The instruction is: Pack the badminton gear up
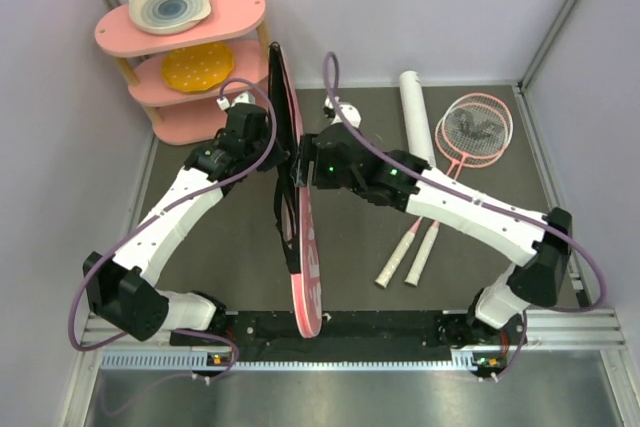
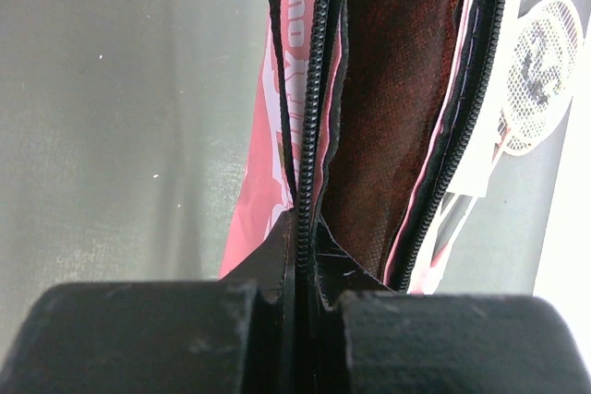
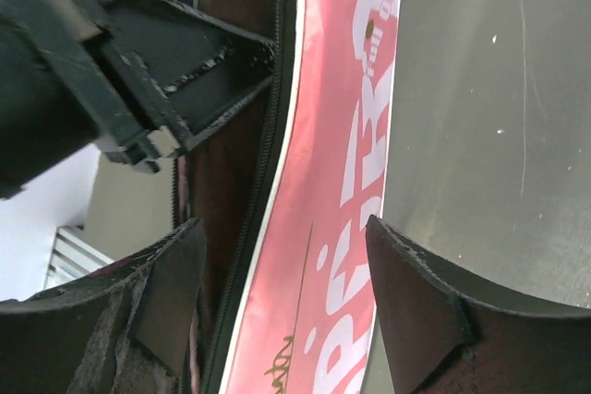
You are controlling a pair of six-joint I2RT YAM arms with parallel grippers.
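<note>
The long pink racket bag (image 1: 303,237) stands on edge in the middle of the table, its zipper open and dark lining showing (image 2: 397,108). My left gripper (image 1: 272,152) is shut on the bag's zipper edge (image 2: 309,182) near its wide end. My right gripper (image 1: 303,165) is open, its fingers (image 3: 420,311) astride the bag's pink printed side (image 3: 342,228). Two pink rackets (image 1: 470,142) with white handles lie flat at the right. A white tube (image 1: 417,112) lies beside them. No shuttlecocks show.
A pink three-tier shelf (image 1: 190,57) with a plate and a yellow dish stands at the back left. Purple walls close in on the table on three sides. The arm bases sit on a rail (image 1: 340,332) at the near edge.
</note>
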